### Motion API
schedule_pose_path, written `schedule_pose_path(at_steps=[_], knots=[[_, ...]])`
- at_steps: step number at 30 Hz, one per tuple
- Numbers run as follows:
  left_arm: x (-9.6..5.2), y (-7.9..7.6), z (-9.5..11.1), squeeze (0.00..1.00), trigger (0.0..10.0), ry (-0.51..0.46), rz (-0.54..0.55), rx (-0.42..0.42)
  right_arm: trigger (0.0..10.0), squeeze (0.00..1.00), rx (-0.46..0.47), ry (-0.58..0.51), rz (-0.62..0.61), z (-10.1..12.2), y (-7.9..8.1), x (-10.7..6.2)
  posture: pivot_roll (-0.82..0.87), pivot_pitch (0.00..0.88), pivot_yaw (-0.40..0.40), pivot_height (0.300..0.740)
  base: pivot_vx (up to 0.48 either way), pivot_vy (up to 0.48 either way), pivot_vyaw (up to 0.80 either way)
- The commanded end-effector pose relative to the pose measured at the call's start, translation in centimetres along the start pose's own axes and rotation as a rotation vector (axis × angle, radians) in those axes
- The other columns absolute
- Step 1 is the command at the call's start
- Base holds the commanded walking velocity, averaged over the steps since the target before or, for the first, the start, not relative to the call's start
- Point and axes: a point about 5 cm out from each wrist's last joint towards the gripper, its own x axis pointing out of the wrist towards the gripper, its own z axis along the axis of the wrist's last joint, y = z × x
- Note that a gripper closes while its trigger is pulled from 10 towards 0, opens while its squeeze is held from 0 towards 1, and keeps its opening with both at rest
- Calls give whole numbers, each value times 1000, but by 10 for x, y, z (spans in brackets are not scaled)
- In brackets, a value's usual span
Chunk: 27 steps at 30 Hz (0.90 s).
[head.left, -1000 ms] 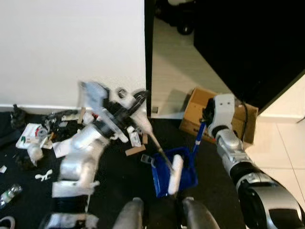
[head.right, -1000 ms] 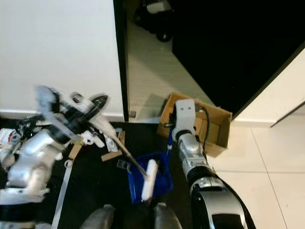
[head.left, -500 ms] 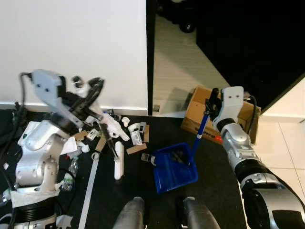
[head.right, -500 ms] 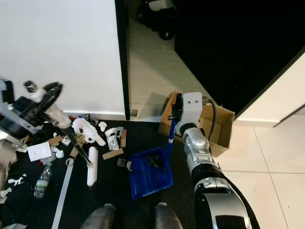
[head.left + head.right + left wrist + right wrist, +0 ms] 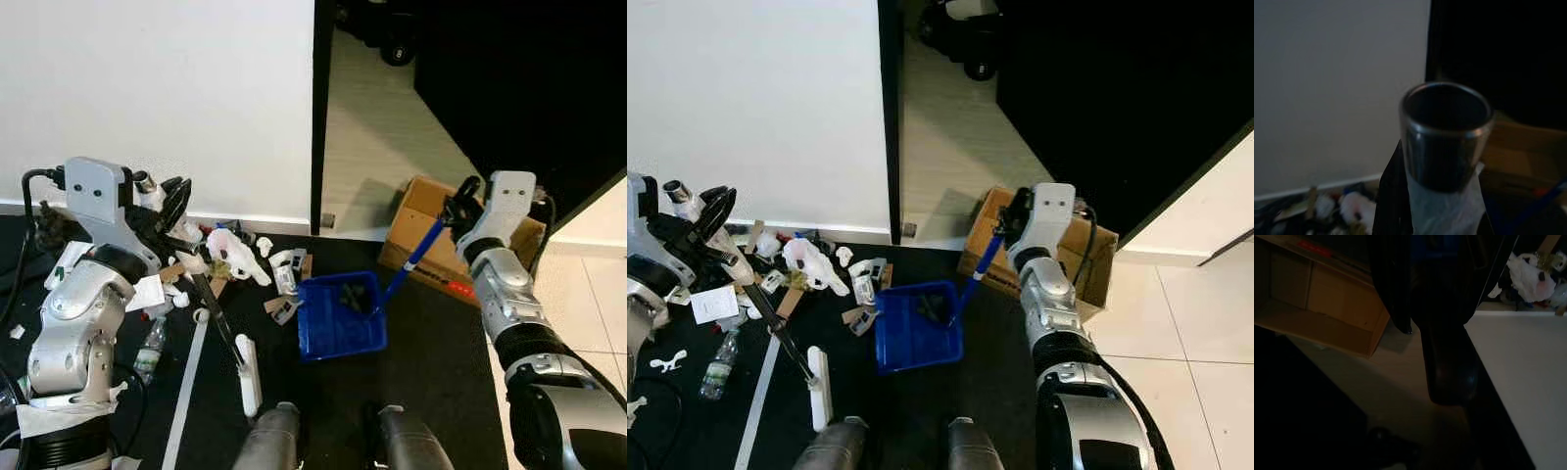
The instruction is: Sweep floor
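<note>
The blue dustpan [image 5: 338,315] sits tilted on the dark floor [image 5: 431,362] beside the trash [image 5: 235,257], ready to catch it. The right gripper [image 5: 458,210] clamps its handle. The left gripper [image 5: 176,211] grips the broom [image 5: 227,338], head near the feet.
</note>
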Motion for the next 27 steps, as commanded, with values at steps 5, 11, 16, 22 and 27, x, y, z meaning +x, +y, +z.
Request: schedule_pose_path(at_steps=[5,11,16,22,27], knots=[[-4,4,-18,0,10000,102,84,78,10000,0,-19,-8,-28,1,-6,-2,51,121,2,740,0,0,0],[-5,1,-39,0,10000,90,72,157,10000,0,-32,20,-20,-9,4,-2,62,127,-5,740,0,0,0],[14,-8,-49,0,10000,24,-49,136,10000,0,-36,21,-56,-15,13,-2,50,162,-4,740,0,0,0],[35,-12,-47,0,10000,1,-136,124,10000,0,-64,-14,-151,-12,8,-4,29,191,12,740,0,0,0],[51,-15,-47,0,10000,-4,-191,132,10000,0,-81,-32,-215,-12,1,-8,-2,241,40,740,0,0,0]])
